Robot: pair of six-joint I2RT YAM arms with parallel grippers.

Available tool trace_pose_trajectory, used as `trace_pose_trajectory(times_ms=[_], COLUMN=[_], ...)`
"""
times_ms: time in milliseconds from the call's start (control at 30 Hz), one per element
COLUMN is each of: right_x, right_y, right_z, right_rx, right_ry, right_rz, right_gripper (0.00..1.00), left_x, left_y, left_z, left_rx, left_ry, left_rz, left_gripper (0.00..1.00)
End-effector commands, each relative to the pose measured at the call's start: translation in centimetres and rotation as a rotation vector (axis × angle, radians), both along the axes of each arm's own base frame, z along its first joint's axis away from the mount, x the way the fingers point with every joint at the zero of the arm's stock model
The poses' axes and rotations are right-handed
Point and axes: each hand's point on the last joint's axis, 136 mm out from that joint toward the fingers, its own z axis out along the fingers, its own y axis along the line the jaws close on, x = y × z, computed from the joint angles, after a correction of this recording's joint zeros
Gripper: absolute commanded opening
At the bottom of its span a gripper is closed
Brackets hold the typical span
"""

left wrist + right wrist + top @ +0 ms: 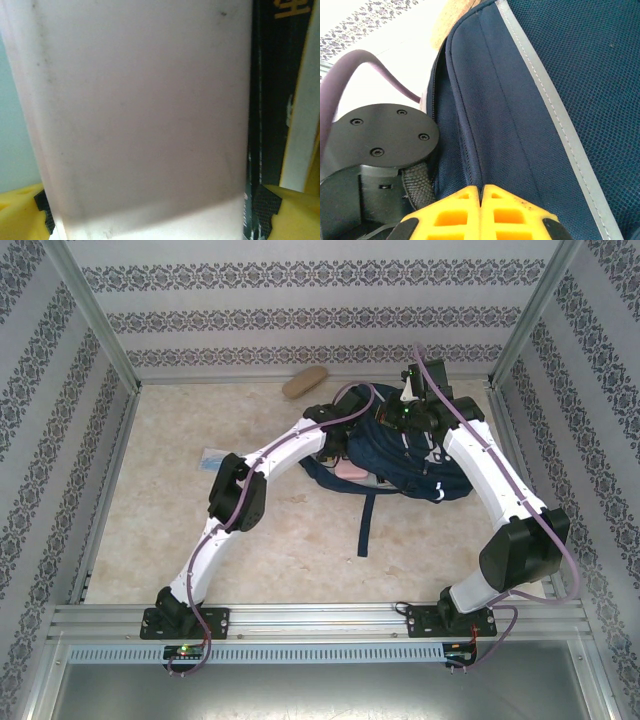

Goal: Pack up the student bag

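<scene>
Pink flat case (140, 115) lies closest to the lens, standing between the jaws of the left gripper (157, 217); these are spread wide, with a dark gap on the right-hand finger's side, so nothing is clamped; right gripper (482, 197) has its yellow fingertips pressed together, seemingly nipping a fold of the student bag (530, 100), whose navy fabric and grey stripe rise directly ahead of those jaws and to their right; a black round housing (385, 135) sits just left of them; from above, both sets of jaws meet over the bag, which lies beneath them. Step in hand, by judgement: the case is being released into the bag's mouth while the other arm holds the rim up; the next move calls for drawing the open left jaws straight back, clear of the case, without dragging it out. Beige mottled table (200, 540) bears the bag; a tan object (305, 383) lies beyond the jaws by the far wall; a pale flat item (214, 457) lies well to their left; patterned walls (300, 320) enclose the cell.
</scene>
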Motion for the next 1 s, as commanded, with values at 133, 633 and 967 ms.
trace_pose_trajectory(times_ms=[133, 633, 967], right_x=[0.3, 0.5, 0.7], right_y=[1.7, 1.7, 2.3], right_z=[4.2, 3.1, 2.0], right_rx=[0.085, 0.08, 0.087], right_ry=[-0.129, -0.107, -0.097], right_rz=[0.038, 0.04, 0.053], right_gripper=[0.0, 0.0, 0.0], left_x=[-2.3, -1.5, -2.5], left_y=[-3.6, 4.1, 19.1], left_z=[4.6, 10.4, 10.0], left_rx=[-0.181, -0.037, 0.141], left_ry=[-0.033, -0.165, -0.171], left_rz=[-0.103, -0.013, 0.315], left_gripper=[1.0, 1.0, 0.97])
